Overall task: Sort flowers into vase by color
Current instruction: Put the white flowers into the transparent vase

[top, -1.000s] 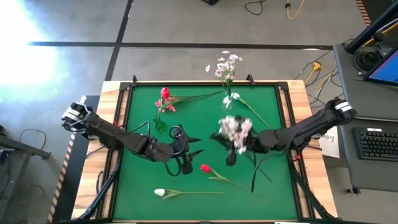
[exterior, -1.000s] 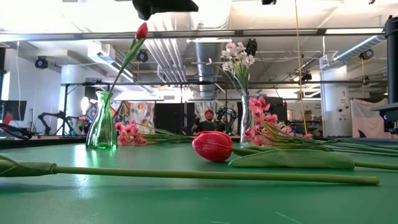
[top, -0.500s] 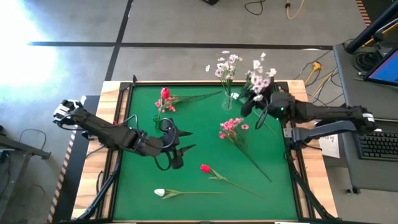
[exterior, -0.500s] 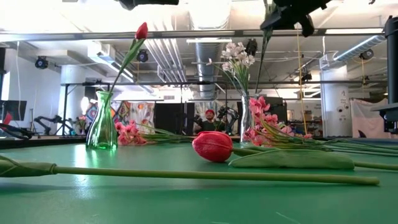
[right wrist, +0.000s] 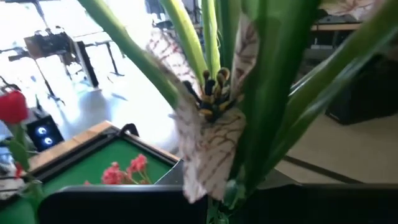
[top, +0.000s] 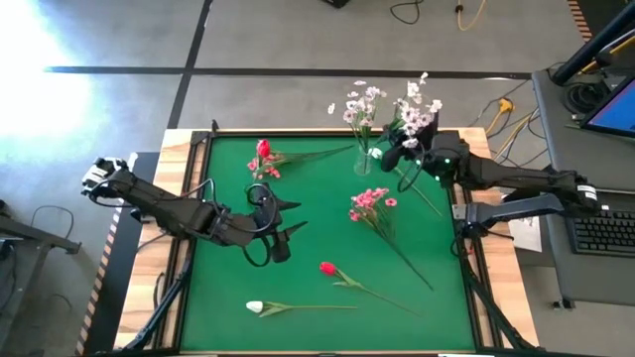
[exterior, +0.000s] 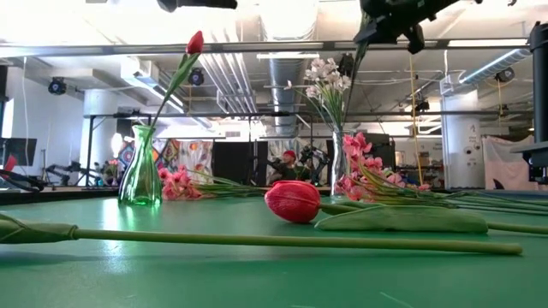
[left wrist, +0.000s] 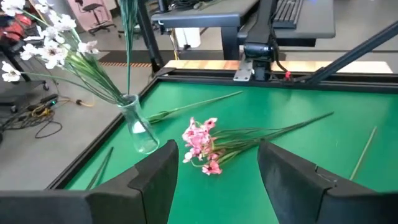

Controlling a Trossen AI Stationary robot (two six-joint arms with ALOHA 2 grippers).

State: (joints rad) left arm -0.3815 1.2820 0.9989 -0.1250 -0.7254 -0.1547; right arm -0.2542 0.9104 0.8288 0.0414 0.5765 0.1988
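On the left side of the green surface (top: 218,288), the left gripper (top: 282,230) hangs above the mat with its two fingers spread apart and nothing between them. Behind it, near the far edge, a green vase (exterior: 140,178) holds one red tulip (top: 263,150), whose stem leans to the right in the low view. Beside this vase lies a pink blossom flower (top: 260,170) with its stem running to the right along the far edge.

Near the front edge a white bud (top: 255,307) lies with its head to the left and its long stem pointing right. A little further back a second red tulip (top: 327,268) lies with the bud to the left and the stem going right and toward the front.

In the middle, another pink blossom cluster (top: 369,202) lies with its head toward the far side and its stem running diagonally to the right front corner. Behind it, a clear vase (left wrist: 140,127) at the far edge holds a white spray (top: 362,103), standing almost upright.

On the right, the right gripper (top: 409,151) is raised just beside the clear vase and is closed on a white blossom stem (top: 418,102). The blossoms point away past the far edge, and the stem hangs downward from the gripper.
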